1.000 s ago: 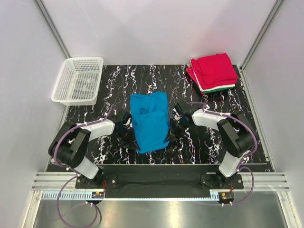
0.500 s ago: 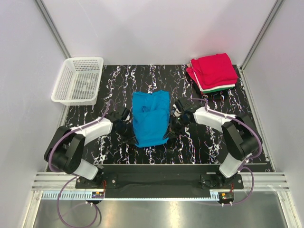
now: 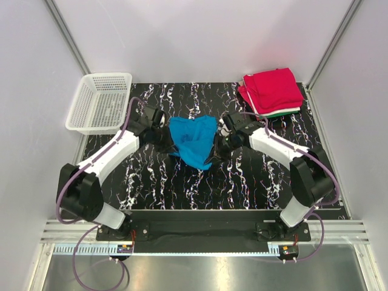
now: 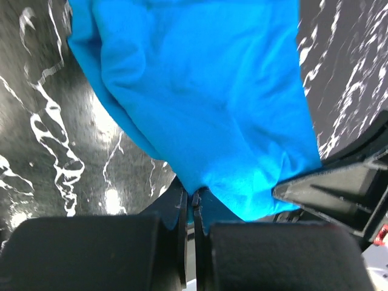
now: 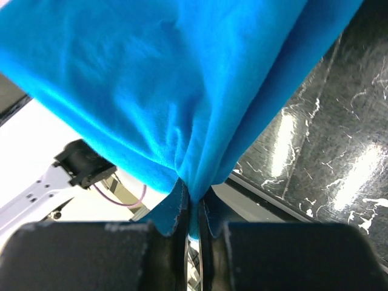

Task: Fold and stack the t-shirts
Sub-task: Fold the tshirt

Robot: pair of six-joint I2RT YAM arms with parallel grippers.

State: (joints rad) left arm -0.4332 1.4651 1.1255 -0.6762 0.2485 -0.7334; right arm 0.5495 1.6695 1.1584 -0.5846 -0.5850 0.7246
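The bright blue t-shirt (image 3: 194,140) hangs bunched between both grippers above the middle of the table, its lower part sagging to a point. My left gripper (image 3: 167,134) is shut on its left edge; in the left wrist view the blue cloth (image 4: 200,103) runs into the closed jaws (image 4: 193,203). My right gripper (image 3: 219,144) is shut on the right edge, and the blue cloth (image 5: 170,85) is pinched in its jaws (image 5: 193,206). A stack of folded t-shirts (image 3: 271,91), red on top with green and white edges below, lies at the back right.
A white plastic mesh basket (image 3: 100,102) stands at the back left corner. The black marbled table (image 3: 242,182) is walled by white panels on three sides. The arm bases sit at the near edge.
Both grippers have moved away from the near edge toward the back, carrying the near end of the blue t-shirt up and over. The shirt went from a long flat rectangle to a short bunched shape.
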